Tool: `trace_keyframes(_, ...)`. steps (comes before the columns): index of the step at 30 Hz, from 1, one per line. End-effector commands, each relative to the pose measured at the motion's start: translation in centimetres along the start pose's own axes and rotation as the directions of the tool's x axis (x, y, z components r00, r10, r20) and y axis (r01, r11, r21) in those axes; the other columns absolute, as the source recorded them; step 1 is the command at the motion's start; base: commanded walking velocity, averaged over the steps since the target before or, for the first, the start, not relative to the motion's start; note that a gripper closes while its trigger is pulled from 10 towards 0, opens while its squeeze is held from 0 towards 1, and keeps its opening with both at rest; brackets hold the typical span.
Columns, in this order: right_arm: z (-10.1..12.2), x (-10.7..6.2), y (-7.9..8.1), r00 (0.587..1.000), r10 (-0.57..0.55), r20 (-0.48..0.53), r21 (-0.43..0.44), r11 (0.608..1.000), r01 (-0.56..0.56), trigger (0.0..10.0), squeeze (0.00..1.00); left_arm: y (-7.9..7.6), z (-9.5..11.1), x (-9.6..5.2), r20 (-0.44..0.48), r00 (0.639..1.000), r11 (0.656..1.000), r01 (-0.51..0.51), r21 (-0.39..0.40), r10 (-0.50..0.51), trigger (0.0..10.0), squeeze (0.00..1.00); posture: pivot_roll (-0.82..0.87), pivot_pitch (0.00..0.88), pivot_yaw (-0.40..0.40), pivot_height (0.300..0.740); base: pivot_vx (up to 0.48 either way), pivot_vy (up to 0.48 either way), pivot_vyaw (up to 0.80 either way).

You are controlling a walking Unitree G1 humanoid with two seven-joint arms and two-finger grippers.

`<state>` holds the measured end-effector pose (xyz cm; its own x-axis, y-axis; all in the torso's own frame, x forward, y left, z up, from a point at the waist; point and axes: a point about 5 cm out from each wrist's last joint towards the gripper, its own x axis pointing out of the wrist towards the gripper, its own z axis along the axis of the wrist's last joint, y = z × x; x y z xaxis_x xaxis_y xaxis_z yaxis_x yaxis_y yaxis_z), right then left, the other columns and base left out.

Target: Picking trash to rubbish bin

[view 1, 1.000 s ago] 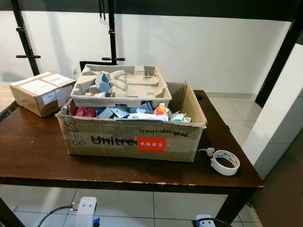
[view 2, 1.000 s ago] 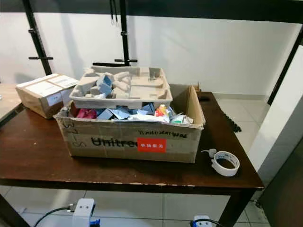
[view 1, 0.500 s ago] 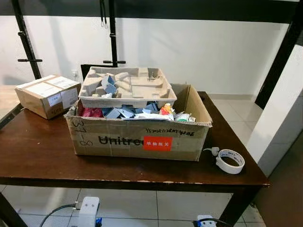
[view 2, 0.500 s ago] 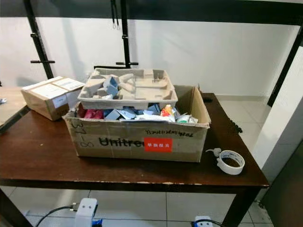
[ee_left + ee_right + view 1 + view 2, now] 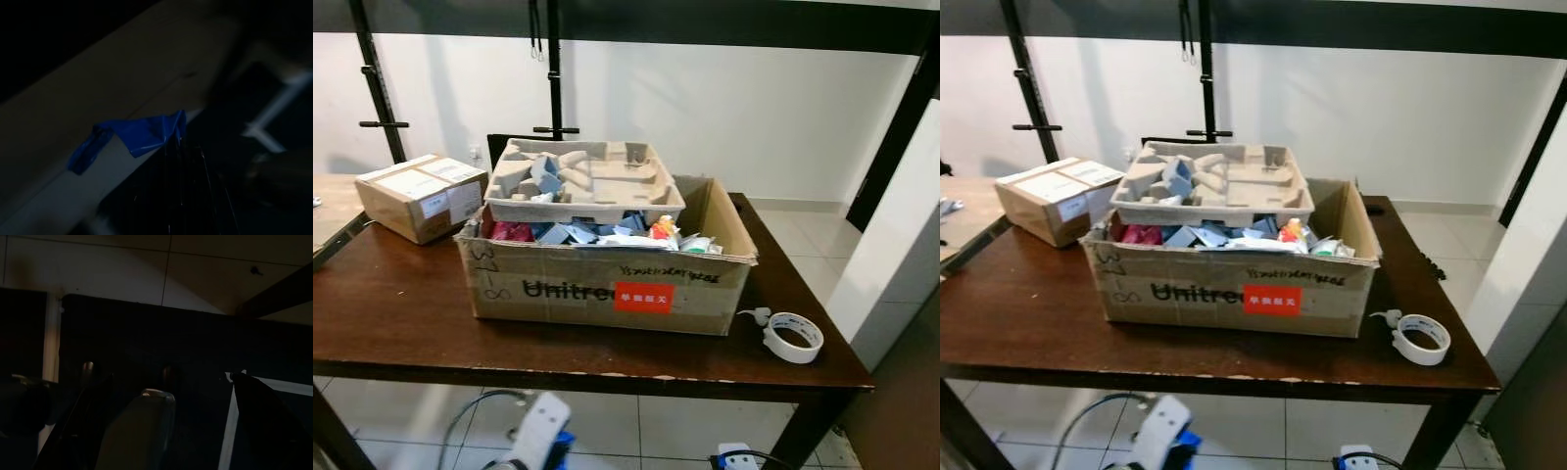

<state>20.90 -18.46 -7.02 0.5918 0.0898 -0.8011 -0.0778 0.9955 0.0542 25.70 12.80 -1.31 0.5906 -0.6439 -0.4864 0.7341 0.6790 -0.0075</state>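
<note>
Open cardboard box (image 5: pixel 607 284) on dark bench (image 5: pixel 401 313), filled with mixed paper trash (image 5: pixel 597 233); grey pulp tray (image 5: pixel 585 181) rests on top. Left claw (image 5: pixel 181 142) clenched on blue scrap (image 5: pixel 132 134). Right claw: cannot tell.

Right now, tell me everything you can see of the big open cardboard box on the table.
The cardboard box is brown corrugated card, open-topped with no flaps standing up. Its front bears black "Unitree" lettering, a red sticker with white characters and handwritten marks. It sits upright on the dark wooden table, heaped with crumpled blue, red and white trash. A grey moulded pulp tray rests on that heap. A roll of tape lies apart, to its right.
</note>
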Motion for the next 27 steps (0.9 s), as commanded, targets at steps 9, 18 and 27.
trace_keyframes(9,2.2,-0.3,1.8,0.911,0.41,-0.049,-0.222,0.885,-0.41,10.0,0.0,0.5,4.5,-1.2,-0.134,0.911,0.906,0.406,0.122,-0.39,10.0,0.0,0.03,0.0,-0.013,0.74,0.0,0.0,0.0)
trace_keyframes(18,10.2,-2.4,-1.8,0.846,0.529,0.065,-0.428,0.781,-0.455,10.0,0.0,4.7,15.7,-4.6,-0.083,0.94,0.891,0.341,0.301,-0.331,10.0,0.0,0.01,0.0,-0.001,0.74,0.0,0.0,0.0)
trace_keyframes(27,15.2,-4.8,-2.4,0.752,0.648,0.121,-0.522,0.686,-0.507,10.0,0.0,3.6,22.9,-7.3,0.116,0.884,0.854,0.392,0.341,-0.452,10.0,0.0,0.01,0.0,0.001,0.74,0.0,0.0,0.0)
